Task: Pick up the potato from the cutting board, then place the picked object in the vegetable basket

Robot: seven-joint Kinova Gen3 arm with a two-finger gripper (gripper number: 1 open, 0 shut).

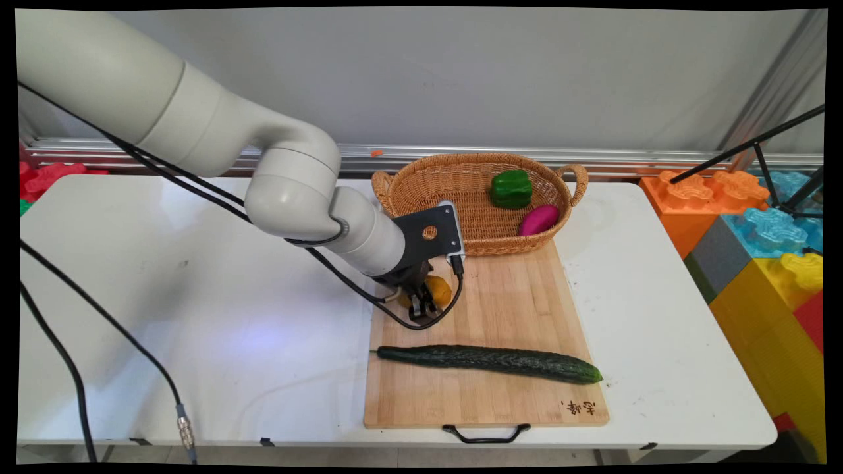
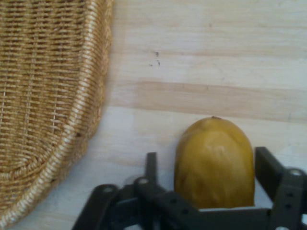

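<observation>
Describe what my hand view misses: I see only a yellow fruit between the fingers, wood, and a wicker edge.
Observer: A long cucumber lies across the cutting board, on the near side of the gripper.
Operator: Report the basket's contents.
Observer: The basket holds a green pepper and a purple-pink vegetable.
Operator: Say where the basket stands.
Observer: At the board's far end, towards the wall.

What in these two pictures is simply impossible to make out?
- Yellow fruit: its lower end is hidden by the gripper linkage in the hand view; the gripper covers most of it in the main view.
- Whether the fingers touch the fruit: unclear.
- Burnt mark on the cutting board: too small to read.
</observation>
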